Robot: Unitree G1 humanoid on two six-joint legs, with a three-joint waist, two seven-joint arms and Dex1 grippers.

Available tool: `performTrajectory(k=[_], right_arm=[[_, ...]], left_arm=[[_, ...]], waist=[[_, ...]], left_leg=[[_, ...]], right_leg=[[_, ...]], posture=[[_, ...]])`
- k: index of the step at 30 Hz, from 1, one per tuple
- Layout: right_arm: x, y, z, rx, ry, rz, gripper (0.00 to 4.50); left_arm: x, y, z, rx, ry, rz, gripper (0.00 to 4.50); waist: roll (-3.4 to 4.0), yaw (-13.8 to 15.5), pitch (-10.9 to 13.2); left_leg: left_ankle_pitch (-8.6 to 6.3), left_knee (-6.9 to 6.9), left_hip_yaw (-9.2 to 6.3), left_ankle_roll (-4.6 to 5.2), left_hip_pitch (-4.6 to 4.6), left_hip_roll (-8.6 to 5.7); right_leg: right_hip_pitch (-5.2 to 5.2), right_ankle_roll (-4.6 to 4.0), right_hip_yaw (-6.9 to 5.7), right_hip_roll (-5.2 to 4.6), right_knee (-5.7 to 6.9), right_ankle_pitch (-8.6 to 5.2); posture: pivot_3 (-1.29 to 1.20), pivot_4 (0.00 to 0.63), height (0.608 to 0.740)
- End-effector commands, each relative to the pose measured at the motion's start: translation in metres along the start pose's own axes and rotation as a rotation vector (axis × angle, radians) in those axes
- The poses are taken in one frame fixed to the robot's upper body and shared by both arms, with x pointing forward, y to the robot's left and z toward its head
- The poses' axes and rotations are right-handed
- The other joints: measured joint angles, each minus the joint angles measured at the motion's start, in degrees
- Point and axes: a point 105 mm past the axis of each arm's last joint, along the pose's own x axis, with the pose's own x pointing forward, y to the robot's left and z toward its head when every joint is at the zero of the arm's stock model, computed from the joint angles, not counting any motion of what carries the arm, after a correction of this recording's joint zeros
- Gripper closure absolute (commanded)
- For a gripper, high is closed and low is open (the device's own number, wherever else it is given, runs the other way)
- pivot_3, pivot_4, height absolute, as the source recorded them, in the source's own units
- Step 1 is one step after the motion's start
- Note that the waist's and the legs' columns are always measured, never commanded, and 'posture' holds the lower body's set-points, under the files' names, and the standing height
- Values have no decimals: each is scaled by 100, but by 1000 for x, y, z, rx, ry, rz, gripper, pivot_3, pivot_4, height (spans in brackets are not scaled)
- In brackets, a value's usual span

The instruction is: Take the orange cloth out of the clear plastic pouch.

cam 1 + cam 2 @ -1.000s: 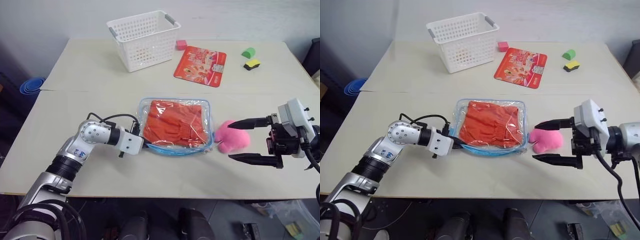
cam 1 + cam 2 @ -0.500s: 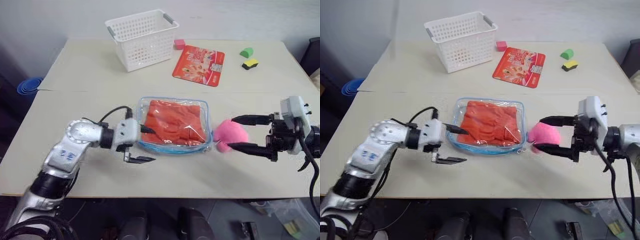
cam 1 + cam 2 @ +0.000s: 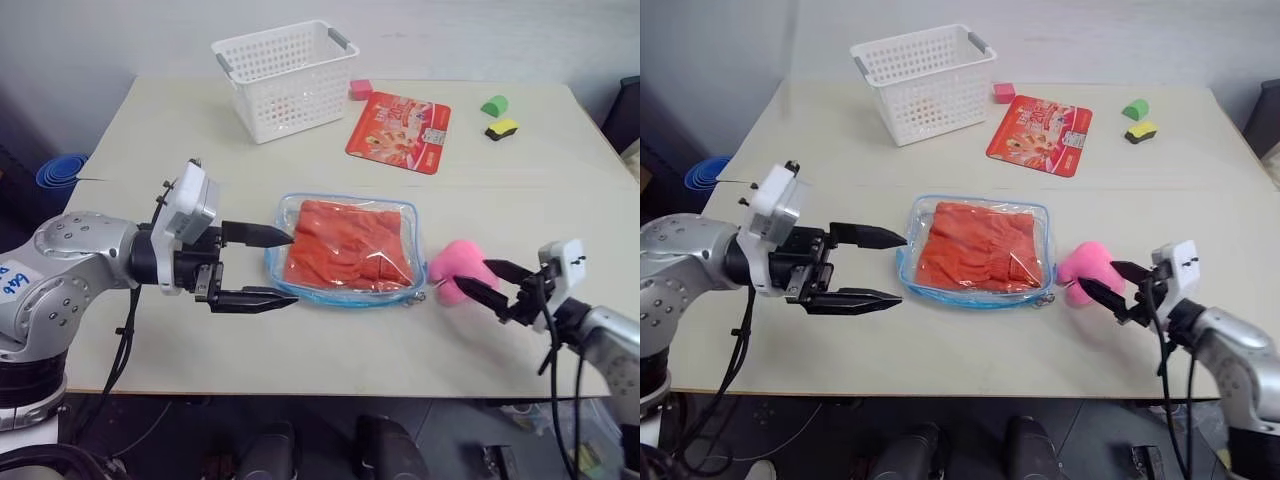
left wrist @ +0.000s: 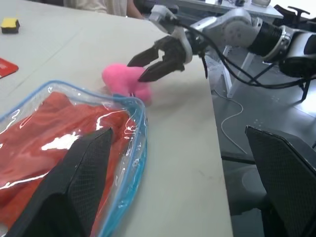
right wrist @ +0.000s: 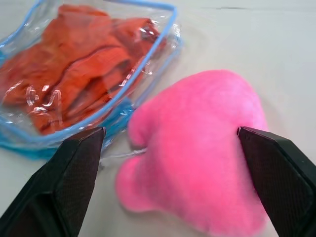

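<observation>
both grippers stand wide with nothing held. the left gripper point(image 3: 272, 267) hangs above the table point(image 3: 150, 140), its fingers pointing at the left end of the pouch point(image 3: 345, 249). the cloth point(image 3: 347, 245) lies inside the pouch at mid-table. the right gripper point(image 3: 488, 283) has its fingers spread on either side of the pink heart point(image 3: 456, 266), just beside the pouch's right end.

Bare bench point(image 3: 330, 350) runs open along the lower middle of the frame; the pink plush heart point(image 3: 462, 271) sits beside the clear plastic pouch point(image 3: 345, 248) at centre right, white basket point(image 3: 285, 77) crowding upper left.
</observation>
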Motion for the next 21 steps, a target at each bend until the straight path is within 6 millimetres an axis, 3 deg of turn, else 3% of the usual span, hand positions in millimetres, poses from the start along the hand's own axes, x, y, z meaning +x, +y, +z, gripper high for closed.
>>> performTrajectory(k=[1,6,13,17,21], right_arm=[[-6,-4,4,-12,-40,-53,393],[-9,-3,-1,-12,-40,-50,1918],[-9,7,6,-8,-83,1,4352],[-13,15,12,-87,-94,29,4475],[-18,46,42,-268,-202,152,4475]], left_arm=[[0,0,-2,53,28,15,0],[-2,7,-2,87,41,39,0],[0,10,-7,119,69,43,0],[0,11,-8,124,72,43,0],[-1,13,-8,139,77,60,0]], waist=[[0,0,0],[0,5,0],[0,-4,0],[0,5,0],[0,-1,0]], left_leg=[[0,0,1,0,0,0],[0,1,2,0,0,5],[0,-1,10,0,1,11],[0,-2,10,0,0,10],[0,-2,12,1,0,10]], right_leg=[[0,0,1,2,0,0],[0,0,12,31,-2,0],[-4,0,30,41,-1,0],[-7,0,35,40,-1,0],[-9,0,40,40,-1,0]], posture=[[0,150,740],[0,150,740],[0,150,740],[0,150,740],[0,150,740]])
